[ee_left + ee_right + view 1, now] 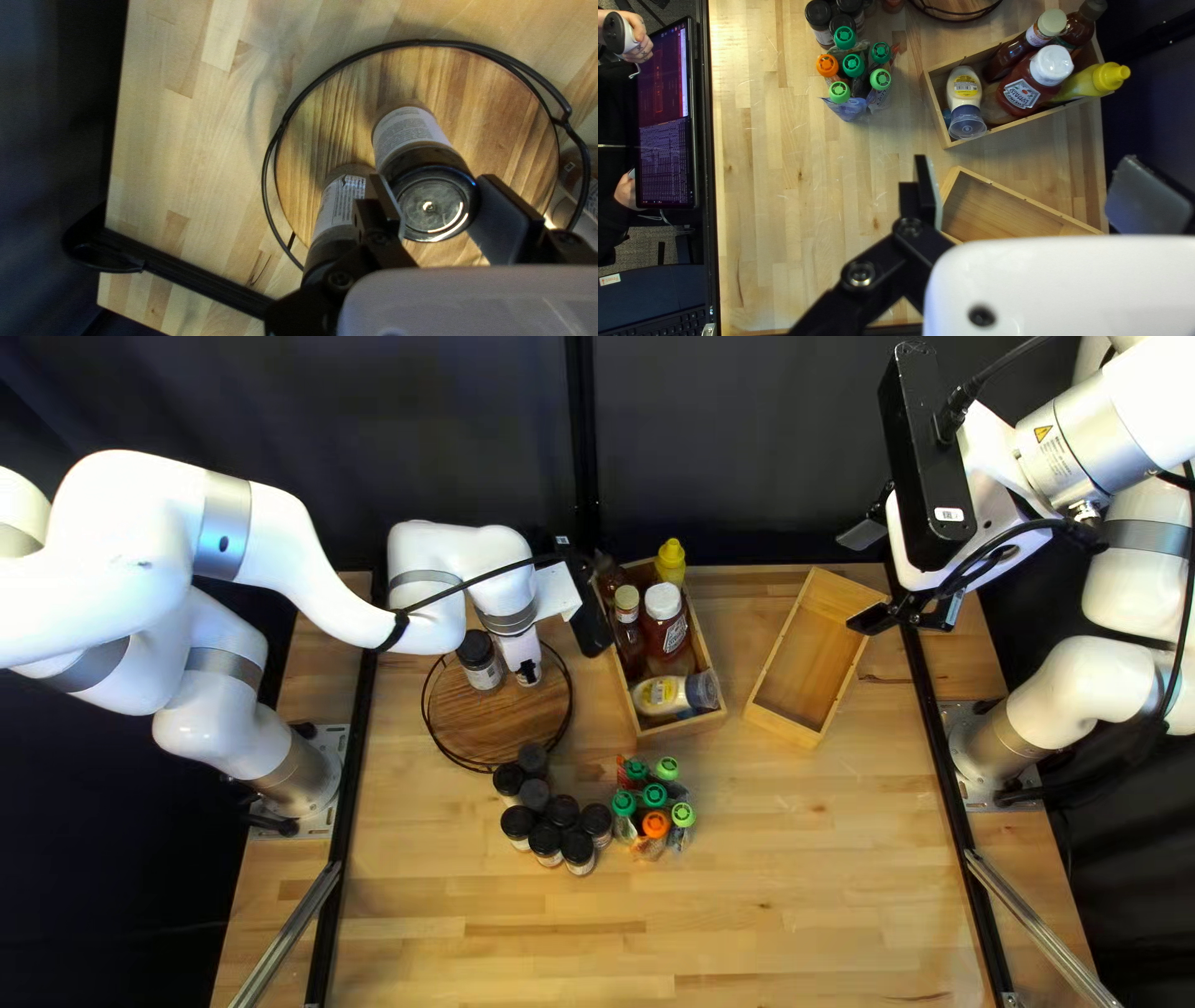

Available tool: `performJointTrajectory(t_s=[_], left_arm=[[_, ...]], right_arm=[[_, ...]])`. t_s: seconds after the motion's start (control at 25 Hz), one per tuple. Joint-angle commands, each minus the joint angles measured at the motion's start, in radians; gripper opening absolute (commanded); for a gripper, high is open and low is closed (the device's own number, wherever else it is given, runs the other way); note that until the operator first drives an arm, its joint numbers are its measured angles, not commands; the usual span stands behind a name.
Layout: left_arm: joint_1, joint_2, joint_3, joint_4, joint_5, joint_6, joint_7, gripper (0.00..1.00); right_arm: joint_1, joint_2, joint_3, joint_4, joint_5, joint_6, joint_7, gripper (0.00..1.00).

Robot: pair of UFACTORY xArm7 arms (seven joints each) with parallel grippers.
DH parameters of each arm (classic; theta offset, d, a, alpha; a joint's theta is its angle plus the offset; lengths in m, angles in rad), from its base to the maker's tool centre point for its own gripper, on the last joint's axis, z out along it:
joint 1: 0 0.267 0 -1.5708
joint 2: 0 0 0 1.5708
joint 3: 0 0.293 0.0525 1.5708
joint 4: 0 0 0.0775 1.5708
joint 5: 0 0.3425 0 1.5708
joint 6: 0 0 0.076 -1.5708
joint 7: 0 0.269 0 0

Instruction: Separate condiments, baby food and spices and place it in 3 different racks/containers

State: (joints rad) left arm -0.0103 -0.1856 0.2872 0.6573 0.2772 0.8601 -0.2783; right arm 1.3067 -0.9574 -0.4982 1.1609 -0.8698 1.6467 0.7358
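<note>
My left gripper (529, 672) is over the round wire-rimmed rack (498, 716). In the left wrist view my left gripper (439, 208) is shut on the black lid of a spice jar (408, 130) on the rack's wooden base. A second spice jar (339, 199) stands beside one finger. My right gripper (868, 576), also seen as right gripper (1036, 196), is open and empty above the empty wooden box (809, 653). Condiment bottles (664, 622) fill another wooden box (642, 728). Baby food pouches (655, 824) with green and orange caps stand near several black-lidded spice jars (545, 836).
Black rails (355, 772) run along both sides of the table (772, 909). In the right wrist view a person's hand (638, 40) holds a pale device beyond the table's near edge, beside a screen (665, 118). A dark curtain (747, 436) hangs behind the far edge.
</note>
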Motion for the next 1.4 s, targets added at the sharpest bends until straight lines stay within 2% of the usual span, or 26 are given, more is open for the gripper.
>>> performJointTrajectory(t_s=[0.04,0.08,0.16,0.2,0.24,0.56,0.84,0.96,1.12,1.28,1.4], left_arm=[[-0.003,0.022,0.000,0.002,-0.010,-0.014,-0.006,0.07],[-0.005,0.025,-0.001,0.004,-0.013,-0.013,-0.007,0.11],[-0.006,0.027,-0.003,0.008,-0.015,-0.007,-0.008,0.71],[-0.007,0.027,-0.004,0.010,-0.017,-0.002,-0.008,0.89],[-0.008,0.026,-0.004,0.010,-0.018,0.000,-0.007,0.98],[-0.039,-0.002,-0.040,0.052,-0.037,0.078,-0.024,1.00],[-0.112,-0.033,-0.116,0.157,-0.086,0.216,-0.031,1.00],[-0.163,-0.027,-0.140,0.199,-0.150,0.237,0.032,1.00],[-0.222,-0.002,-0.150,0.244,-0.251,0.230,0.193,1.00],[-0.260,0.052,-0.174,0.291,-0.320,0.204,0.264,1.00],[-0.291,0.065,-0.194,0.291,-0.355,0.187,0.326,1.00]], right_arm=[[0.000,0.000,0.000,0.000,0.000,0.000,0.000,1.00],[0.000,0.000,0.000,0.000,0.000,0.000,0.000,1.00],[0.000,0.000,0.000,0.000,0.000,0.000,0.000,1.00],[0.000,0.000,0.000,0.000,0.000,0.000,0.000,1.00],[0.000,0.000,0.000,0.000,0.000,0.000,0.000,1.00],[0.000,0.000,0.000,0.000,0.000,0.000,0.000,1.00],[0.000,0.000,0.000,0.000,0.000,0.000,0.000,1.00],[0.000,0.000,0.000,0.000,0.000,0.000,0.000,1.00],[0.000,0.000,0.000,0.000,0.000,0.000,0.000,1.00],[0.000,0.000,0.000,0.000,0.000,0.000,0.000,1.00],[0.000,0.000,0.000,0.000,0.000,0.000,0.000,1.00]])
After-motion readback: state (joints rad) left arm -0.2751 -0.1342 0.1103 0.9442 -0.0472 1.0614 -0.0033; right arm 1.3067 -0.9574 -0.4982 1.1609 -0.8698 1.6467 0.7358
